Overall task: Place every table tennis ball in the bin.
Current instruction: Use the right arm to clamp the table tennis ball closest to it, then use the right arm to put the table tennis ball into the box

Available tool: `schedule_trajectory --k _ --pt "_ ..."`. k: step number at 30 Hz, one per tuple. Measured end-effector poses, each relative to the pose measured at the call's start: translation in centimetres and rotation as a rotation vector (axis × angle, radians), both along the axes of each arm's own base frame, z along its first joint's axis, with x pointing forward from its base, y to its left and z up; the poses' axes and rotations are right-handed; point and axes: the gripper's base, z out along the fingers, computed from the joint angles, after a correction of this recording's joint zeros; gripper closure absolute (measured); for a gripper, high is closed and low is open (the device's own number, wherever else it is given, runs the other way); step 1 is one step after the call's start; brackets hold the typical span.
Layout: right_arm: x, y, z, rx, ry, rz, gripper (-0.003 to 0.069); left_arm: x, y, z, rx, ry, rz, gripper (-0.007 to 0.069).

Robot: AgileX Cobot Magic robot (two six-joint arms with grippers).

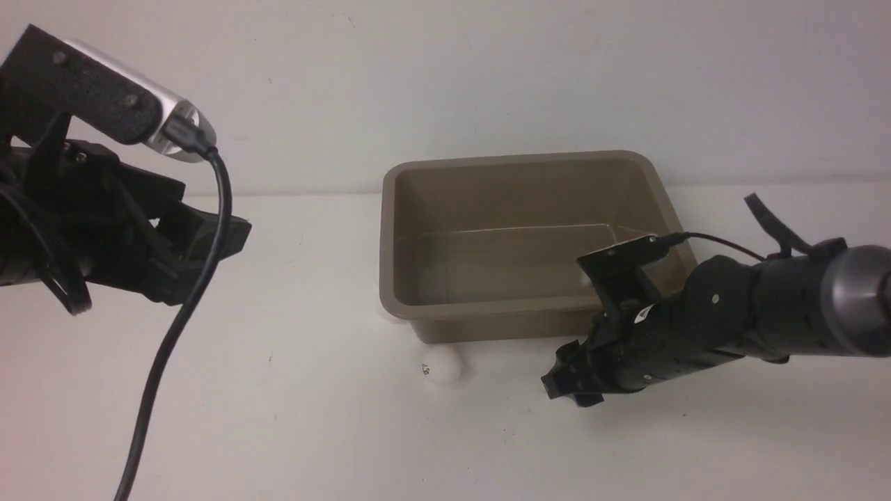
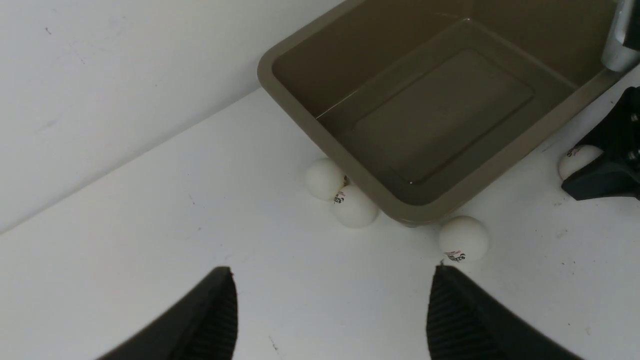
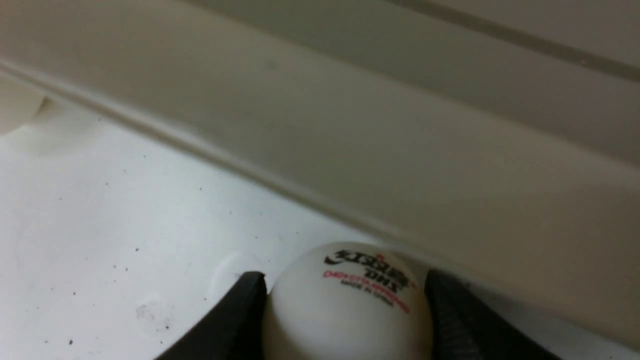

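A white table [image 1: 313,431] (faintly speckled) meets a plain white wall [image 1: 487,69].

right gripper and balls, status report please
Right gripper shut on one ball, low beside the bin. Left gripper open, empty. Three balls loose outside bin, none inside.

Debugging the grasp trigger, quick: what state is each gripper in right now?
Left gripper: open, holding nothing.
Right gripper: closed on a table tennis ball, beside the bin.

Front: set back, facing forward over surface [image 1: 313,417]. Left wrist: high, bin [image 2: 440,115] well beyond left claw [image 2: 333,272]. Right wrist: low, close, bin wall just beyond right claw [image 3: 345,277]. Bin in all.
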Motion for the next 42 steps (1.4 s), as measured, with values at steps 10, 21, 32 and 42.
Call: schedule_trajectory --k 10,21,32,42 --pt "-1.0 0.0 2.3 0.017 0.025 0.054 0.0297 0.0 0.0 0.0 0.000 -0.003 0.002 0.0167" --pt "-4.1 -1.2 12.6 0.118 -0.210 0.105 0.0297 0.0 0.0 0.0 0.000 -0.004 0.003 0.0167" --pt "-1.9 -0.8 16.1 0.089 -0.417 0.121 0.0297 0.0 0.0 0.0 0.000 -0.005 0.003 0.0167" --pt "6.9 -1.3 11.3 0.031 -0.323 0.033 0.0297 0.0 0.0 0.0 0.000 0.001 0.000 0.0167"
